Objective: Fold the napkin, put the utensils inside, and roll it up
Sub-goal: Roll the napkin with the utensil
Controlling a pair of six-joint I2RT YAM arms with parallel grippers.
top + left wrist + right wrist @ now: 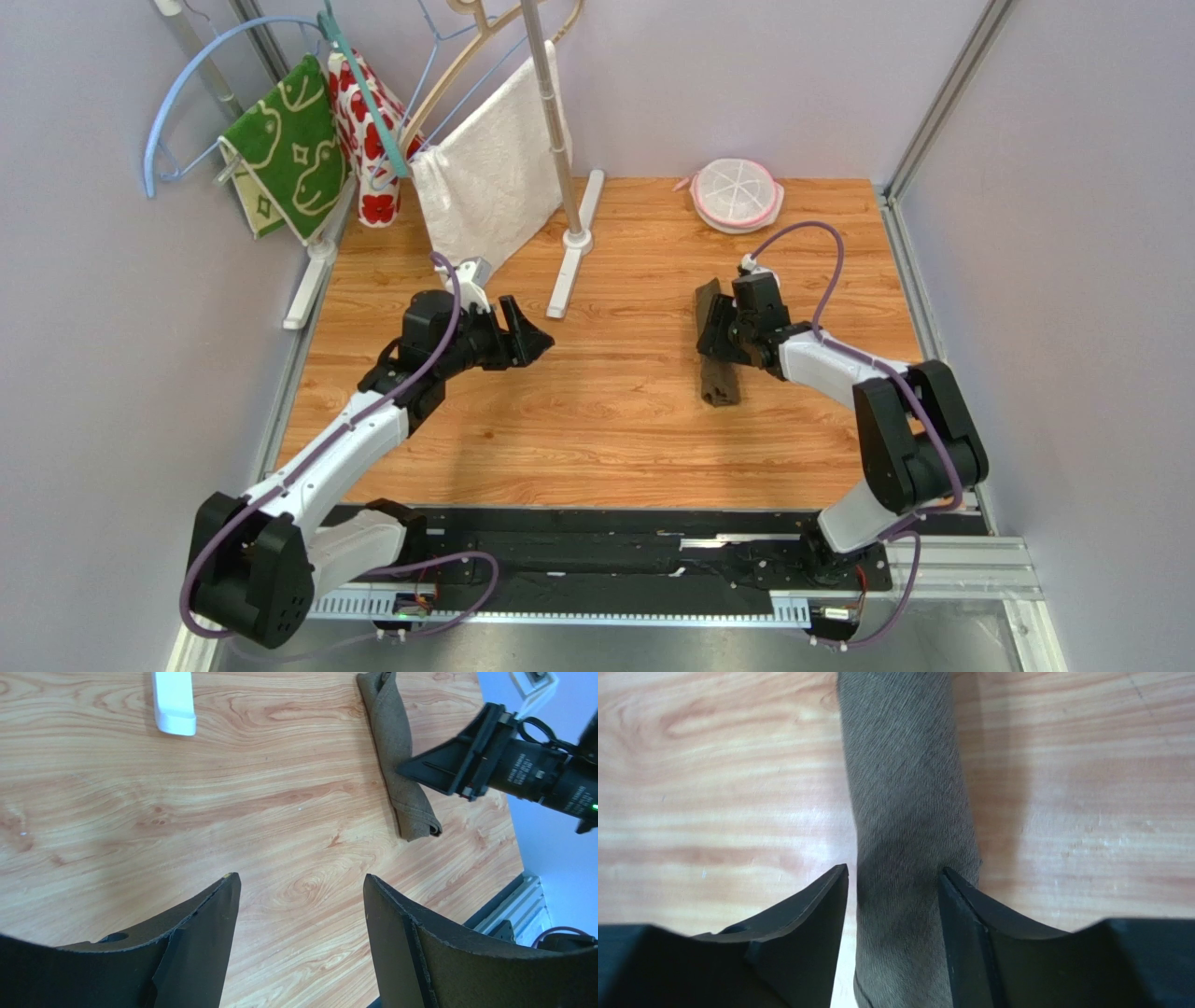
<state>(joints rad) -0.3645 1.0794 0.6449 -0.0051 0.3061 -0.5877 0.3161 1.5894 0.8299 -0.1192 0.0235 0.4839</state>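
Note:
The dark brown napkin [718, 381] lies rolled into a tight tube on the wooden table, right of centre. It also shows in the left wrist view [401, 770] and the right wrist view [906, 777]. My right gripper [713, 333] is low over the roll's far part. Its jaws stand on either side of the roll [892, 871], open, with a thin gap on the left side. My left gripper [522, 336] is open and empty above bare wood [302, 882], well to the left of the roll. No orange utensils are in view.
A white drying rack foot [575, 245] stands at the back centre and shows in the left wrist view [173, 703]. A green patterned cloth [288, 147] and a white towel [491, 168] hang at the back left. A pink-rimmed round dish [737, 193] sits at the back right.

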